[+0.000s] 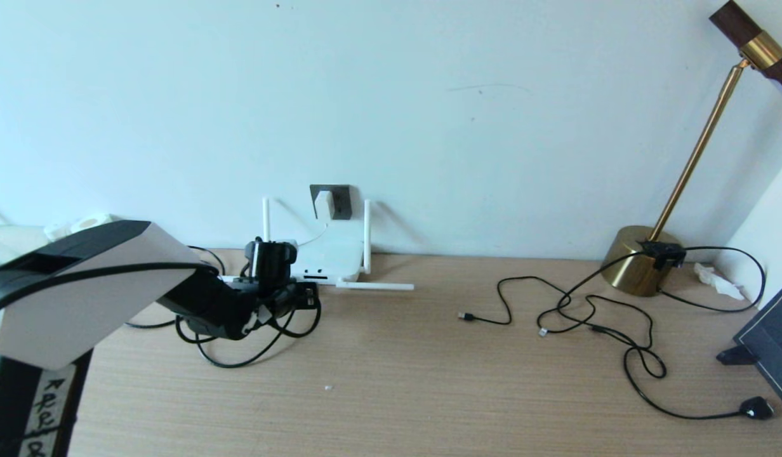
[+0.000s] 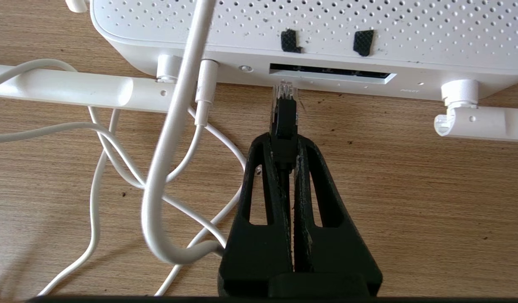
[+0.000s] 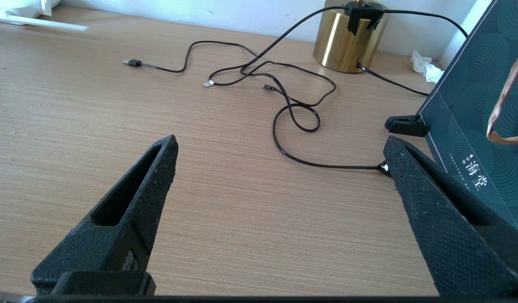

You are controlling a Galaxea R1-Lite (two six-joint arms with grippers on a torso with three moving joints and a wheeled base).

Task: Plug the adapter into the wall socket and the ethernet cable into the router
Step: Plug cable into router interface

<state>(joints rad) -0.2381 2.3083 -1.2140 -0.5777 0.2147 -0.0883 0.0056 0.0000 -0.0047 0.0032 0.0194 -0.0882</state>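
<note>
Ethernet cable [image 2: 284, 122] behind plug hidden betw left gripper [image 2: 284, 145] fingers; router [image 2: 309, 38] top cropped; can't tell if clear tip's seated in port.

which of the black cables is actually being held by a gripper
The ethernet cable, thick with a clear-tipped plug, pinched in the left gripper at the router. The thin black cables lie loose on the table.

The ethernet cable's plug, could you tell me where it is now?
The ethernet cable is pinched in the left gripper, its clear tip at the router port slot.

Worktop [image 3: 225, 219]: matt wood-grain. Router [image 2: 368, 29]: smooth white perforated plastic. Lamp base [image 3: 347, 42]: glossy brass-coloured metal. Right end effector [image 3: 280, 155]: rough black textured plastic.
</note>
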